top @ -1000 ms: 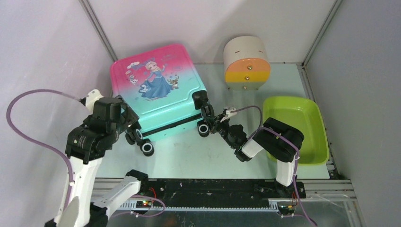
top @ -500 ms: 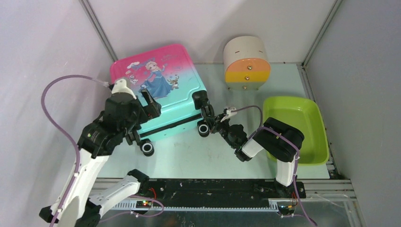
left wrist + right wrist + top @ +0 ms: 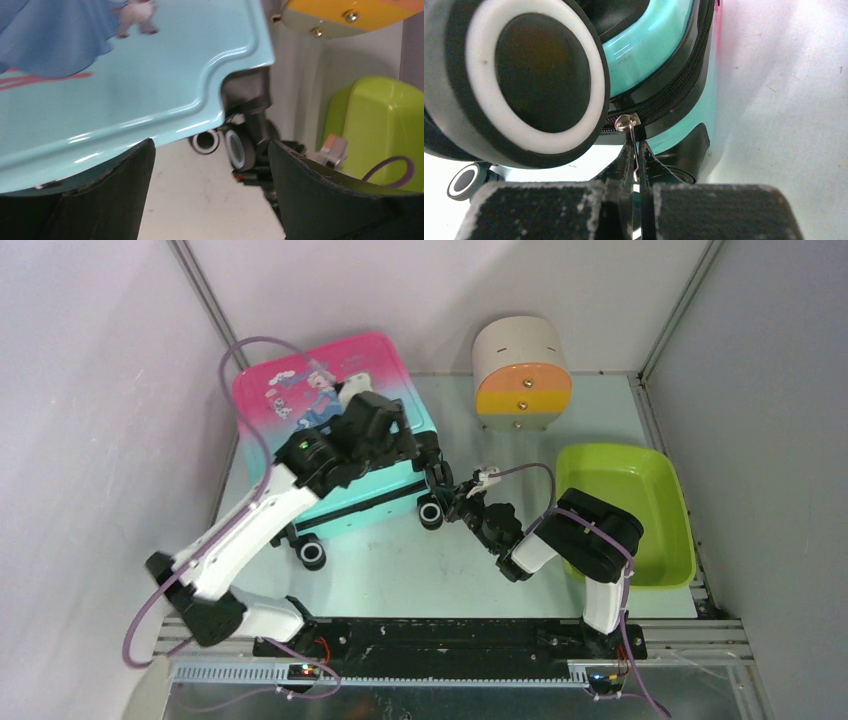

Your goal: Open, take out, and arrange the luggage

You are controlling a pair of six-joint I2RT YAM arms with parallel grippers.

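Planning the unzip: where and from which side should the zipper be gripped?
Pinch the thin metal zipper pull from the wheel end of the luggage: its flat tab sticks out there, edge-on, and the right claw clamps it.

Soft, even white light fills the overhead view, and the only shadows are soft ones on the back wall and a faint pool under the luggage (image 3: 362, 490), around its wheels. In the left wrist view, thin streaks of glare run along the luggage's raised teal edge and its print is smeared by blur. Below the luggage, the left gripper (image 3: 209, 150) shows as two dark, unfocused masses. In the right wrist view, the zipper pull (image 3: 628, 122) on the luggage is sharp, while the table (image 3: 784, 75) to the luggage's right washes out pale. Beneath the luggage, the right gripper (image 3: 636, 155) is grainy and blurred.
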